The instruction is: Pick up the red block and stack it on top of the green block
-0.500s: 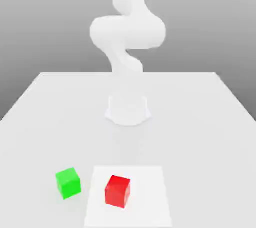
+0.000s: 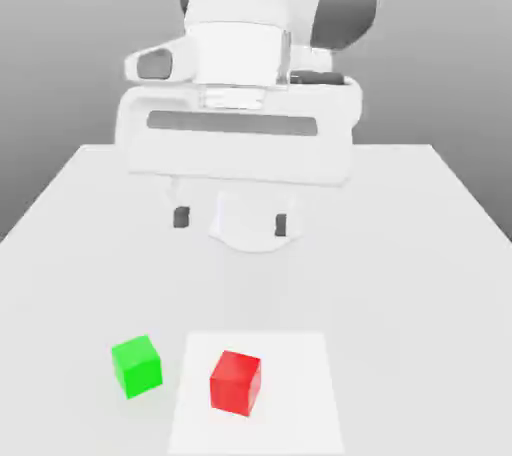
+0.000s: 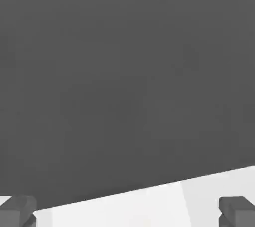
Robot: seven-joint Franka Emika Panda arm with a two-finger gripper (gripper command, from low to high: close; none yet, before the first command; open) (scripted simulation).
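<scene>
Nearest us, at the worktop's [image 2: 420,244] front edge: the red block [image 2: 236,382] sits on a lighter square patch [image 2: 295,384], the green block [image 2: 136,365] just beside it off the patch, toward the exterior view's left. The two are close but apart, both flat on the surface, neither touched.

Further back and well above them we see the gripper [image 2: 230,221], fingers [image 2: 181,216] spread wide and released, nothing between them. In the hand view the dark fingertips [image 3: 238,210] frame the worktop's pale edge [image 3: 149,203] and grey background, no block between them.

Our read: approach under way, the whole pick and stack is ahead.

Risks from here:
- The blocks sit close. A descent off toward the green side could clip the green block with the outer finger and shove it.
- The red block looks slightly turned against the worktop's edges. Fingers closing on corners rather than faces could twist or squirt it out.
- Off-centre placement on a same-size cube means it tips off.
</scene>
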